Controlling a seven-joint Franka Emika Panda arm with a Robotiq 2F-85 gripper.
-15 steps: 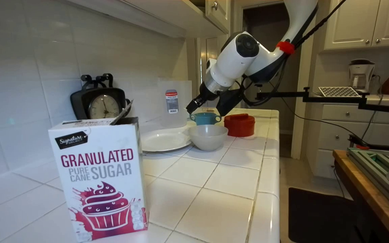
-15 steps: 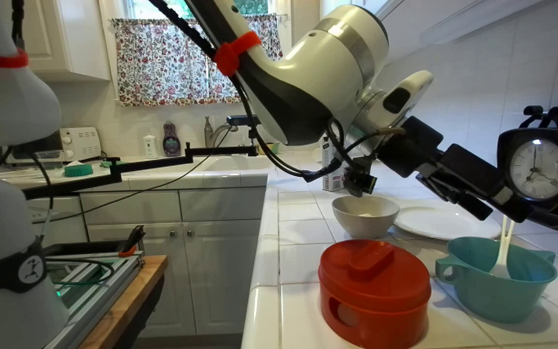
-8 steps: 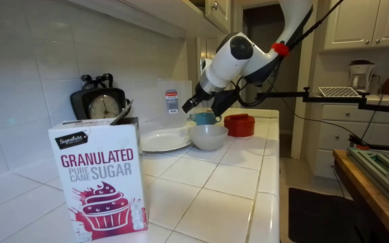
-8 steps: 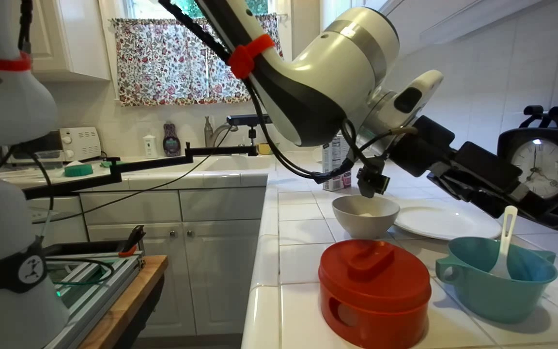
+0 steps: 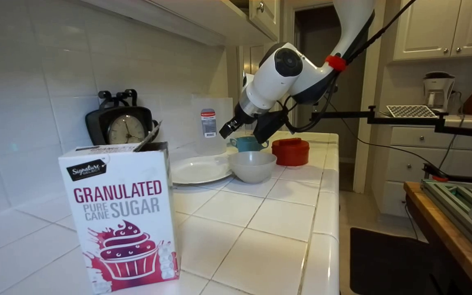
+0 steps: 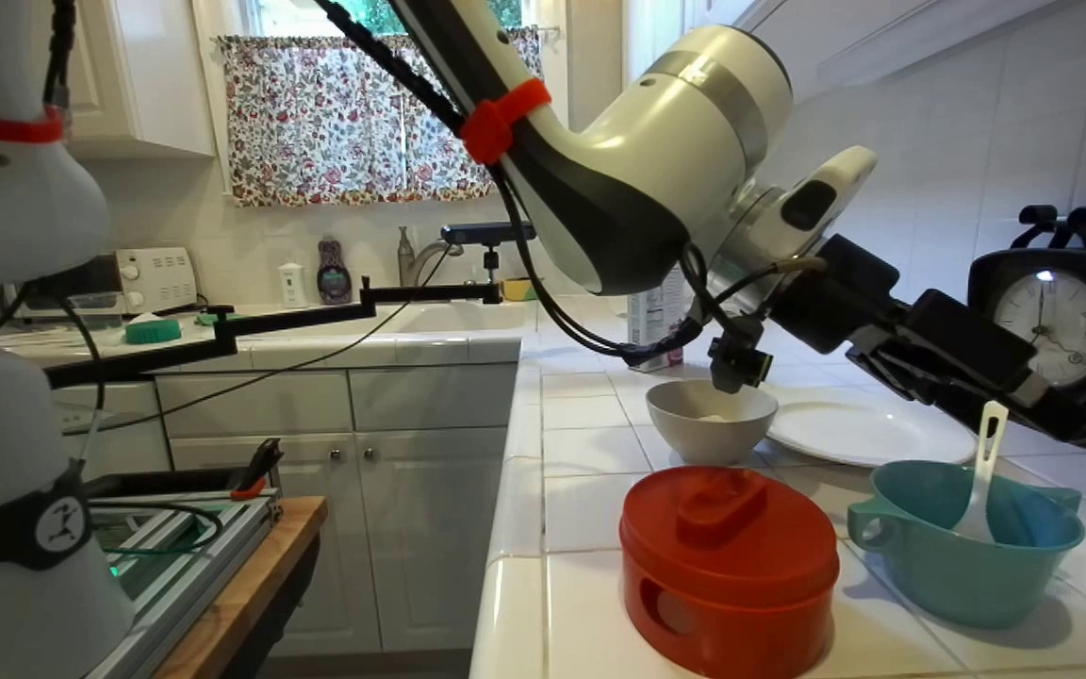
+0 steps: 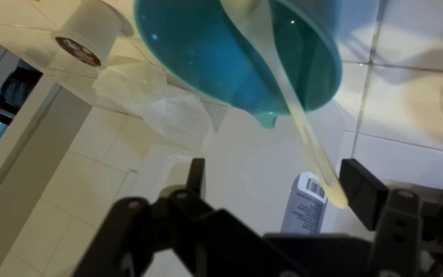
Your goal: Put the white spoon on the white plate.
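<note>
One slim white spoon, apparently plastic, with a slot in its handle, leans in a smooth teal two-handled bowl; it is not yet on the flat, round, shallow-rimmed white plate. Spoon's bowl end is down inside, handle angled up past the rim. Judged a useful pose: the free end offers something narrow to pinch clear of the wall.

Tool: black two-finger gripper, fingers spread wide, nothing held. In the wrist view the handle tip lies between the fingers in projection, much nearer to one; depth and contact cannot be told. The wrist slopes downward, presumably to bring the pads to either side of the handle. Step in hand, by my reading: lining up the grasp.

Materials: handle looks thin and slick, so it may swivel if caught off-centre. Teal bowl looks like moulded plastic, likely light; could tip if the spoon drags on its rim. Grey-white round bowl stands just beside the plate, matte against the plate's sheen; best given clearance. Round red lidded container, ridged on top, stands near the teal bowl.
</note>
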